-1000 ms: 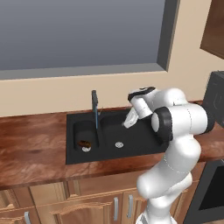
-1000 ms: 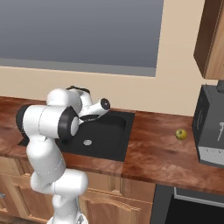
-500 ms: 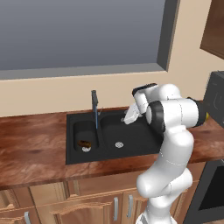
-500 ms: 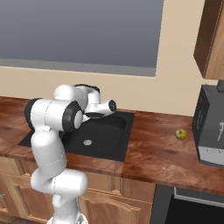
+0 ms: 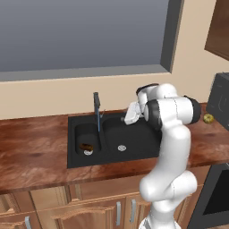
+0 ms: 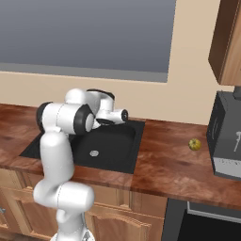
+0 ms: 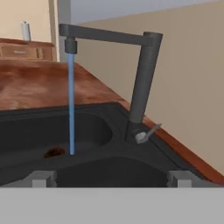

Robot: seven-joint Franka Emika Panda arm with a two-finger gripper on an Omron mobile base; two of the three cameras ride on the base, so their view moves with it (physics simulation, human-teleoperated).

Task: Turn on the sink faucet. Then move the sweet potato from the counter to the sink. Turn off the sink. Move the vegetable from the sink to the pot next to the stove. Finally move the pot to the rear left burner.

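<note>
The left base view looks forward and down from behind the arm, which rises at the lower right; it faces the wall with the window and takes in the whole black sink [image 5: 114, 138] and the wooden counter [image 5: 36, 152] from some way back. The right base view looks the same way from the other side, the arm rising at its lower left, and shares the sink [image 6: 110, 148], the counter [image 6: 174, 164] and the window. The hand view sits low and close over the sink rim [image 7: 65, 109], looking level at the faucet [image 7: 140, 83] and along the counter [image 7: 39, 85].
</note>
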